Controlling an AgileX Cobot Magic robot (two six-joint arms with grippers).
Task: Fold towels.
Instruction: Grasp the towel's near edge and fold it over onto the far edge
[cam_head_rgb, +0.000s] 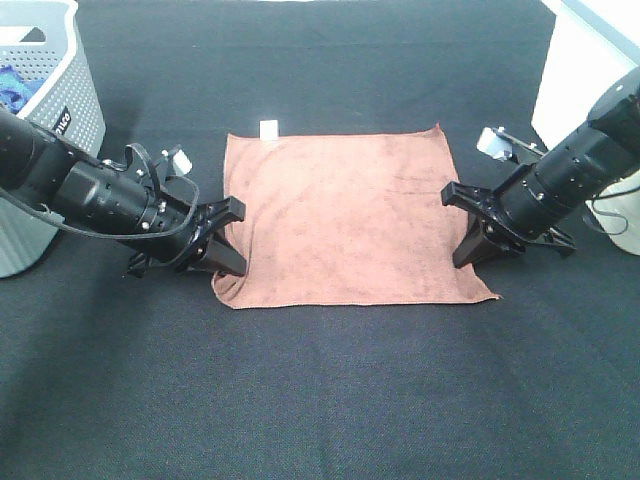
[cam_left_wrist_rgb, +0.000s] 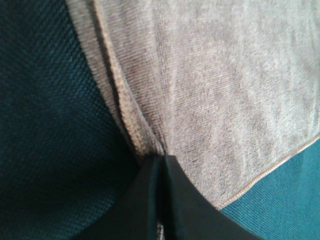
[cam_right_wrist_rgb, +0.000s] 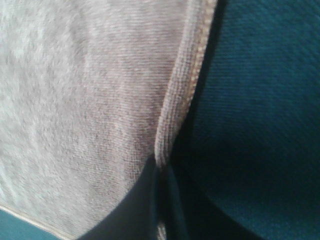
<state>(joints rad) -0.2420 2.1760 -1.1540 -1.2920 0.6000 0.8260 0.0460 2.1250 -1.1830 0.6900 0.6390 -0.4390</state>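
Observation:
The rust-brown towel (cam_head_rgb: 340, 215) lies spread flat on the black table, with its small white tag (cam_head_rgb: 268, 128) at the far edge. My left gripper (cam_head_rgb: 226, 262) is low at the towel's left edge near the front corner. In the left wrist view its black fingers (cam_left_wrist_rgb: 172, 200) are pressed together on a pinched ridge of towel (cam_left_wrist_rgb: 215, 90). My right gripper (cam_head_rgb: 468, 240) is low at the towel's right edge. In the right wrist view its fingers (cam_right_wrist_rgb: 142, 205) are closed on the hemmed edge of the towel (cam_right_wrist_rgb: 75, 110).
A grey perforated basket (cam_head_rgb: 60, 120) stands at the far left, close behind the left arm. A white box-like object (cam_head_rgb: 585, 60) stands at the far right behind the right arm. Black cloth covers the table (cam_head_rgb: 320, 400).

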